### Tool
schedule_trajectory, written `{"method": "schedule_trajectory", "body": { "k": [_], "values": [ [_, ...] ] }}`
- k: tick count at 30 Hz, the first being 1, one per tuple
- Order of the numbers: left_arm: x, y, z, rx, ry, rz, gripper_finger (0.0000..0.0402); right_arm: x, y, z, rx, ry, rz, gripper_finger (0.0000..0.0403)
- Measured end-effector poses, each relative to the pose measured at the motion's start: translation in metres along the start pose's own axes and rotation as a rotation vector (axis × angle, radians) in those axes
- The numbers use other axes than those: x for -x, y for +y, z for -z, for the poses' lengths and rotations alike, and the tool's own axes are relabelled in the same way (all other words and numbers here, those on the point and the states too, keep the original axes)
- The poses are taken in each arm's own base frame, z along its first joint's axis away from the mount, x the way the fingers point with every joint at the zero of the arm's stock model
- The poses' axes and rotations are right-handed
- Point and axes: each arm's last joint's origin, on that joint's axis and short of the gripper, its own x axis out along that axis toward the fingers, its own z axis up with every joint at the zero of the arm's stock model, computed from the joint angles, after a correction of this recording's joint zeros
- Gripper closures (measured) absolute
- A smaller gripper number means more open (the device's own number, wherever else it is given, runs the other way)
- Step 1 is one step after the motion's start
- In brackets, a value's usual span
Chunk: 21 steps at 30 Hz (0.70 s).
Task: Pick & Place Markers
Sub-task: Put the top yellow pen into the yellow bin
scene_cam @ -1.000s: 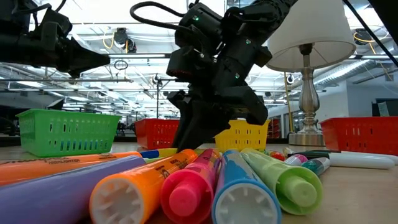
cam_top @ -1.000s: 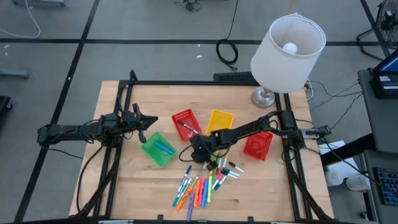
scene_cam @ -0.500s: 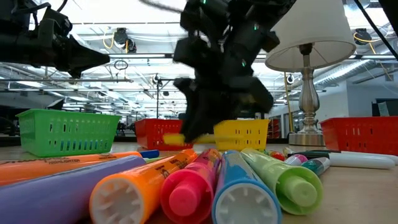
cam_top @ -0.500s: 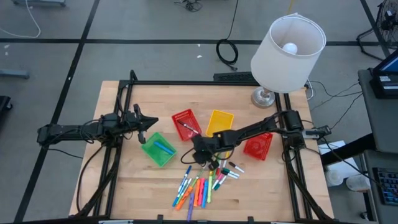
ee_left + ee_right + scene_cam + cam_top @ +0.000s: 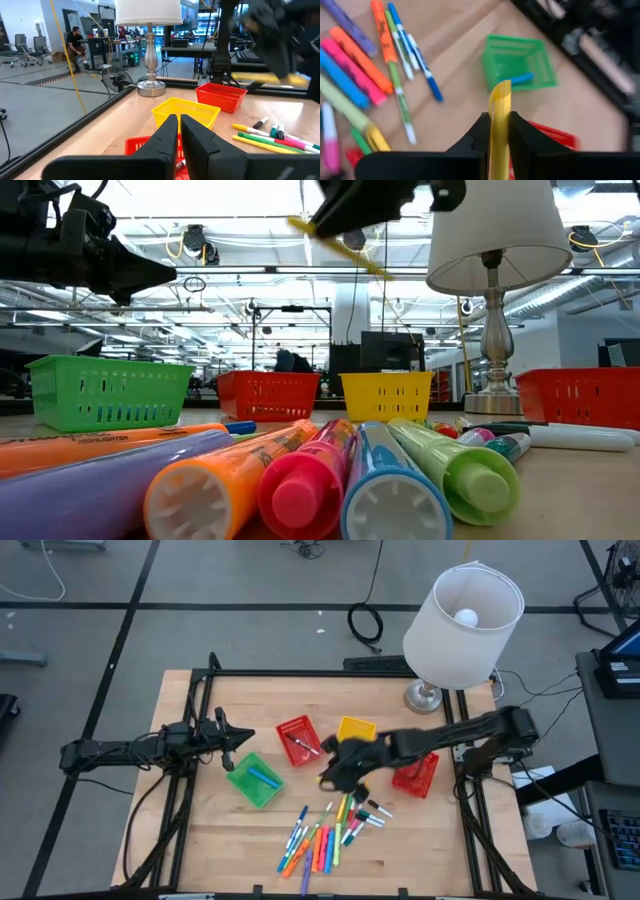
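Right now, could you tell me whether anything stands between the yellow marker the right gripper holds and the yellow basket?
Nothing visible does. The right gripper holds the yellow marker in the air close beside the yellow basket, whose top is open.

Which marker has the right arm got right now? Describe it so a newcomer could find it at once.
Start at the lamp at the table's far right corner, then follow the right arm to the right gripper, raised near the yellow basket. Clamped between its fingers is a yellow marker. Unlike the other markers, it is up off the table.
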Motion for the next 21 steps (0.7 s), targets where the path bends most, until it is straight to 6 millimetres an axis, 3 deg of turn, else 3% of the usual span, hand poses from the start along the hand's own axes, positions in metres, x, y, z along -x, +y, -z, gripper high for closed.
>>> {"method": "schedule_trajectory", "body": {
  "k": [4, 9, 13, 21],
  "values": [
    [0.000, 0.000, 0.000, -0.001, 0.001, 0.000, 0.0371, 0.032, -0.016, 0.008, 0.135, -0.037, -0.035, 0.0372],
    [0.000, 0.000, 0.002, -0.005, 0.016, -0.001, 0.0371, 0.045, -0.041, 0.035, 0.115, 0.022, -0.035, 0.0372],
    [0.000, 0.000, 0.002, -0.008, 0.024, 0.000, 0.0371, 0.039, -0.055, 0.066, 0.084, 0.133, -0.059, 0.0372],
    [0.000, 0.000, 0.003, 0.006, 0.031, -0.001, 0.0371, 0.018, -0.058, 0.118, 0.030, 0.285, -0.143, 0.0372]
  ]
}}
